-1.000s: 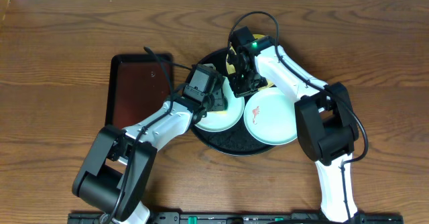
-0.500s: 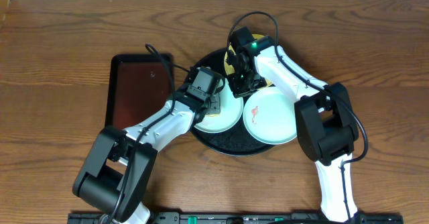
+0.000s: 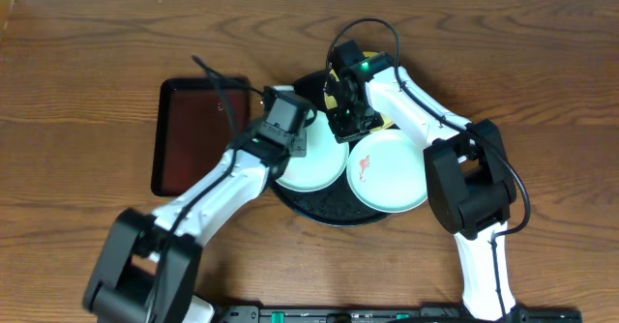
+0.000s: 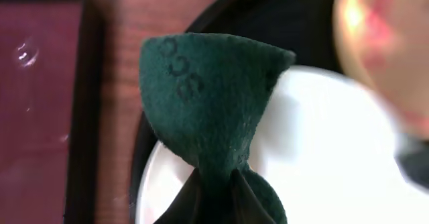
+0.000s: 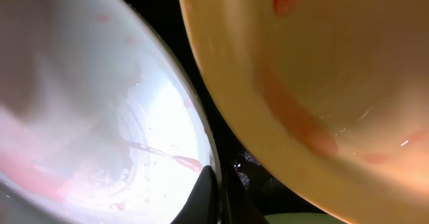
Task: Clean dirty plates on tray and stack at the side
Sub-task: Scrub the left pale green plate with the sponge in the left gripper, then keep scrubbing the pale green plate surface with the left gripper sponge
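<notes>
Scrubbing step: pinches green pad [image 4: 204, 96] with left tool [image 4: 216, 196] over mint plate [image 4: 328, 157], presses right tool [image 5: 209, 196] together. Needs downward wipe next.

Overhead, soft even light from above falls on the tabletop [image 3: 97, 52]; the wood grain reads sharp; the arms cast only short, faint shadows beside the black tray [image 3: 329, 207]; the pale plates [image 3: 392, 173] on that tray are bright, close to white. The left wrist view is soft and smeared; the green pad [image 4: 208, 96] over the tray's rim is the clearest thing; the plate behind it burns out to flat white; small glints speckle the reddish-brown tray [image 4: 33, 83] left of the black one. The right wrist view is too close but mostly in focus; hard white glare sits on a pale plate [image 5: 154, 117]; thin wet highlights streak the yellow plate [image 5: 322, 83]; the tray between them sinks to black.
</notes>
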You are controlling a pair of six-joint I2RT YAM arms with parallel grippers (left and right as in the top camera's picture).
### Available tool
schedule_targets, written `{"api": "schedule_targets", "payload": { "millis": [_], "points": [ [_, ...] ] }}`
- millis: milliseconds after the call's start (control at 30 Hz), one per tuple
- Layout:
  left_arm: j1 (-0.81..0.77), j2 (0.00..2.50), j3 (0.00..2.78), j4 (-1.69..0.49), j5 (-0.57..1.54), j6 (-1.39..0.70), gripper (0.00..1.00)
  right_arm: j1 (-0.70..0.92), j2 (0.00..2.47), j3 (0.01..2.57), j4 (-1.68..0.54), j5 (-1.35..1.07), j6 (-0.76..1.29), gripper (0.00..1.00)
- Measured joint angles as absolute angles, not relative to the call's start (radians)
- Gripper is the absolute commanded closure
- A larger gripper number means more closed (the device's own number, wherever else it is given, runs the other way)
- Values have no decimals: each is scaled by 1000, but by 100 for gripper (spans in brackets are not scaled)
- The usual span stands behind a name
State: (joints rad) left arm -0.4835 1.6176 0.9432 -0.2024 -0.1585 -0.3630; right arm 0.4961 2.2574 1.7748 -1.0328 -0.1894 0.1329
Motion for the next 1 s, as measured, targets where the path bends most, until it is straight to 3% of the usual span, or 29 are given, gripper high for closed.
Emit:
{"api": "schedule_targets", "payload": {
  "millis": [233, 533, 1000],
  "points": [
    [-485, 1609, 943, -176, 42, -502, 92, 496, 2257, 1775, -1032, -189, 133, 99],
    [-479, 1758, 943, -180, 103, -563, 92, 496, 2257, 1776, -1036, -186, 133, 99],
    [-421, 1759, 968, -317, -161, -496, 93, 505, 2257, 1783, -1047, -236, 133, 99]
  ]
}}
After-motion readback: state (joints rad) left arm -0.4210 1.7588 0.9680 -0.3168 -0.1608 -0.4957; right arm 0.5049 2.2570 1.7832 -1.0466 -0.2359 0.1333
